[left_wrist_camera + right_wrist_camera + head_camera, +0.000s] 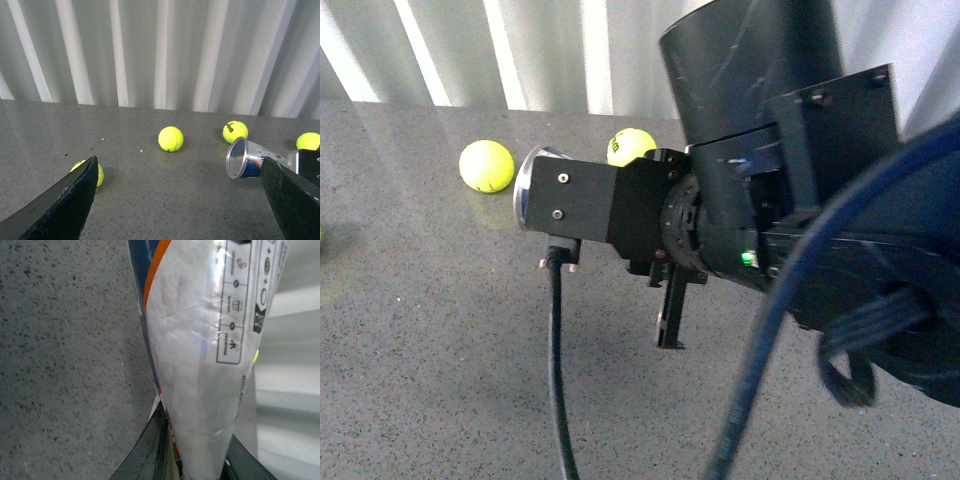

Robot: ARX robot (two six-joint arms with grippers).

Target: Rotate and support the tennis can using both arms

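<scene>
While the grey speckled tabletop (pixel 430 360) takes up most of each view, the right arm (pixel 760 130) looms across the front view, raised above the surface. The right gripper (pixel 197 460) is clamped on the tennis can (pixel 195 340). In the right wrist view the tube sits squeezed between the two fingers, and its white, orange-striped label runs away from the camera.

In the left wrist view the can lies roughly level. It seems clear of the table, and its silver-rimmed open mouth is turned toward the left arm. The left gripper (pixel 179 161) has its fingers spread wide with nothing between them. One finger is near the can's mouth but apart from it. Four tennis balls (pixel 170 138) lie loose on the table, and none of them touches the can.

By my reading, the task is partway through. One arm has a firm grip on the can, and the can is tipped over toward horizontal. I cannot tell whether the turn is complete. The two-arm part is not yet done: the left gripper has to come in to the free end and take a share of the weight, so that the can rests on both arms.
</scene>
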